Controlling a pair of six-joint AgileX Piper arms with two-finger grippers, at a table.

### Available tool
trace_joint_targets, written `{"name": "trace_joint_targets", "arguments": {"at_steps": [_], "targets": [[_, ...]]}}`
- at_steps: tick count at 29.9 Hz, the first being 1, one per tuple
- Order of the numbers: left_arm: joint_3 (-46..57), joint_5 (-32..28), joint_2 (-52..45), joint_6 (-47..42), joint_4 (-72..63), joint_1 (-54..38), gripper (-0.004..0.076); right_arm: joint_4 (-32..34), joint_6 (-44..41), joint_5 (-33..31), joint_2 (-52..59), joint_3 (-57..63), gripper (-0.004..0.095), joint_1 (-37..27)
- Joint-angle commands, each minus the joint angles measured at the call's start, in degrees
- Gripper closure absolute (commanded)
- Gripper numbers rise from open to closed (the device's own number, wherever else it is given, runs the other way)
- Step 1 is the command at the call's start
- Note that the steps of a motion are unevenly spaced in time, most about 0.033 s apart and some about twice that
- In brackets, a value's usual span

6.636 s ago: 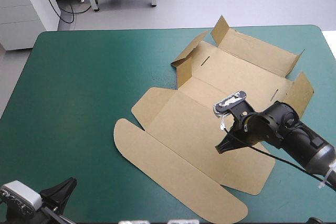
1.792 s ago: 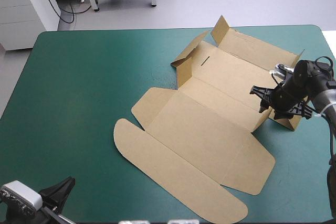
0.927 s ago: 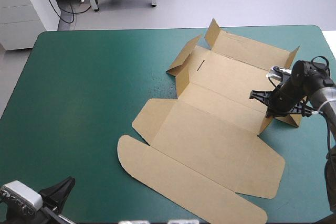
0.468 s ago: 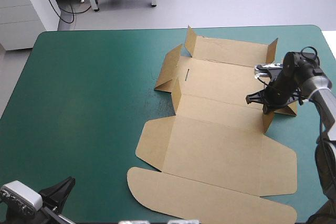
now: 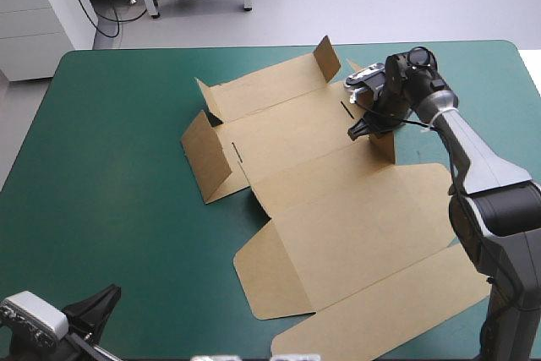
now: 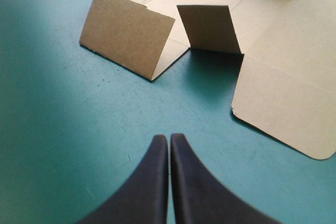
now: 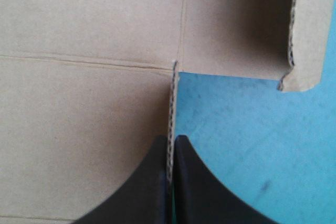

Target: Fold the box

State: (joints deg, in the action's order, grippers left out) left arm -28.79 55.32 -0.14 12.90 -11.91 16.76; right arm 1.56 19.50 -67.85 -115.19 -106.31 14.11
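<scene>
The bench (image 5: 110, 166), under its teal-green cover, fills most of the high view. The box (image 5: 338, 226) lies on it as a cut sheet of brown board. It is mostly flat and reaches from the middle of the bench down toward the near right corner. There the long rounded lid flap (image 5: 380, 323) lies flat beside the near edge.

At the sheet's far side the far panel (image 5: 270, 86) carries two small end tabs that stand up, one at each end. On the side toward the bench's left edge, the left side wall (image 5: 205, 154) is raised and tilted. The left wrist view shows it leaning, with a smaller flap (image 6: 210, 27) standing just beside it.

The right arm (image 5: 473, 166) comes in from the right and stretches to the box's far right part. The right gripper (image 5: 365, 128) has its black fingers all but closed on the raised right side flap (image 5: 385, 143). In the right wrist view the flap's corrugated edge runs between the two fingers, with the sheet on one side and bare cover on the other.

The left gripper (image 6: 169, 139) is held up near the bench's near left corner. Its fingers are pressed together in one pointed arch with nothing between them. It is over bare cover, and the box is ahead of it and apart.

Two narrow slots (image 5: 347, 109) are cut in the sheet's middle panel.
</scene>
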Motion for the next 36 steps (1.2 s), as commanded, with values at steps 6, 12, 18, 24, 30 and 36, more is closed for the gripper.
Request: {"name": "trace_joint_targets", "arguments": {"at_steps": [6, 12, 18, 24, 30, 36], "targets": [[-1.45, -4.17, 1.01, -0.02, -1.07, 0.17, 0.0731, 1.23, 10.87, 0.83, 0.15, -7.06, 0.0924, 9.81], [-1.45, -4.17, 1.01, -0.02, -1.21, 0.17, 0.0731, 0.99, 18.89, 0.83, -0.55, -7.59, 0.0924, 15.98], [-1.45, -4.17, 1.01, -0.02, -1.21, 0.17, 0.0731, 0.74, 27.05, 0.94, -0.55, -8.74, 0.0924, 19.47], [-1.45, -4.17, 1.01, -0.02, -1.21, 0.17, 0.0731, -0.81, 29.62, 0.94, -1.17, -11.53, 0.0924, 22.74], [-1.45, -4.17, 1.01, -0.02, -1.21, 0.17, 0.0731, 0.33, 33.82, 3.35, -1.97, -11.53, 0.0929, 25.47], [-1.45, -4.17, 1.01, -0.02, -1.21, 0.17, 0.0731, 5.36, 31.68, 3.95, -5.51, -11.53, 0.0930, 25.36]]}}
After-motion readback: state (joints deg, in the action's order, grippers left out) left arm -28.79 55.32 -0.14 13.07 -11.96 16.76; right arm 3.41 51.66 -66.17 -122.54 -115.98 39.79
